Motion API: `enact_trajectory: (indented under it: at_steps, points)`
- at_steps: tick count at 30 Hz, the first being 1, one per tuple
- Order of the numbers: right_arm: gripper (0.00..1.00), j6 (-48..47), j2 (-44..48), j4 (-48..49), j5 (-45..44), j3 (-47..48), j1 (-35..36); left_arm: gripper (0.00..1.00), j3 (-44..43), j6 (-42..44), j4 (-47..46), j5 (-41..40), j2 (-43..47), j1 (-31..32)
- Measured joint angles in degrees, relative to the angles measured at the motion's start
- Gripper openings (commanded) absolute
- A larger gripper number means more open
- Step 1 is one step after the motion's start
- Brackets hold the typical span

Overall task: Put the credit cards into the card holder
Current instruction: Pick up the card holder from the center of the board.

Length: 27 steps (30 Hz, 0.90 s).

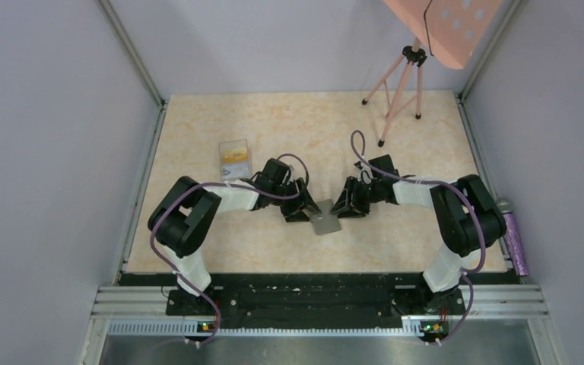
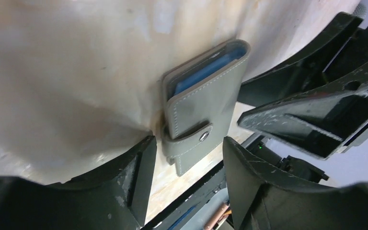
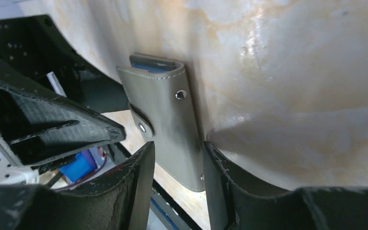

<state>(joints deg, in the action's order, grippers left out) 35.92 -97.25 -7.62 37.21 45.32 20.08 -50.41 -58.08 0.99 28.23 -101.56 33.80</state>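
The card holder [image 1: 325,221], a dark grey wallet folded with its snap tab fastened, lies flat on the table between my two grippers. In the left wrist view the card holder [image 2: 206,98] shows blue at its far end, and its near end sits just at the tips of my open left gripper [image 2: 188,142]. My right gripper [image 3: 178,144] stands open with its fingers on either side of the near end of the card holder [image 3: 165,112]. From above, the left gripper [image 1: 304,211] and the right gripper [image 1: 347,204] face each other. Yellow credit cards [image 1: 235,157] rest in a clear box.
The clear plastic box [image 1: 234,172] stands on the table behind my left arm. A pink tripod [image 1: 397,95] with a pink board is at the back right. A purple cylinder [image 1: 514,237] lies off the table's right edge. Walls close in both sides.
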Motion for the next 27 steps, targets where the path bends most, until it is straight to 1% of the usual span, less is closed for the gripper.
enact_trajectory:
  at_steps: [3,5,7,10,11,13,15,16,17,20,27]
  points:
    - [0.4,1.95,-1.11,5.95,3.89,-2.38,0.0,0.42,-0.59,-0.74,-2.6,0.87,-1.92,0.94]
    - [0.35,3.78,-1.9,9.11,6.32,-3.78,-0.15,0.38,-0.59,-1.14,-3.08,0.96,-2.54,1.18]
    - [0.24,5.4,-2.34,11.98,7.69,-5.01,-0.26,0.36,-0.59,-1.38,-3.56,1.14,-3.06,1.25]
    - [0.03,7.21,-2.4,14.1,8.74,-6.14,-0.35,0.35,-0.57,-1.4,-3.56,0.94,-3.08,1.29]
    - [0.0,7.5,-2.4,14.58,9.05,-6.25,-0.39,0.35,-0.55,-1.4,-3.54,0.85,-3.08,1.29]
    - [0.0,8.28,-2.27,15.34,9.7,-6.25,-0.44,0.37,-0.52,-1.33,-3.39,0.63,-2.95,1.29]
    - [0.0,8.72,-1.99,15.41,9.99,-6.25,-0.44,0.44,-0.5,-0.94,-2.89,0.11,-2.47,1.33]
    - [0.0,8.9,-1.73,15.34,10.05,-6.25,-0.44,0.5,-0.5,-0.52,-2.43,-0.55,-1.97,1.46]
    - [0.0,8.96,-1.2,15.15,10.12,-6.23,-0.37,0.54,-0.5,-0.09,-1.73,-1.14,-1.29,1.57]
    - [0.0,8.61,2.67,12.41,9.86,-5.66,-0.33,0.62,-0.5,1.55,2.36,-3.78,2.12,1.92]
    - [0.0,4.61,13.35,1.33,5.88,1.33,0.81,0.63,-0.9,5.84,13.55,-12.35,17.09,4.22]
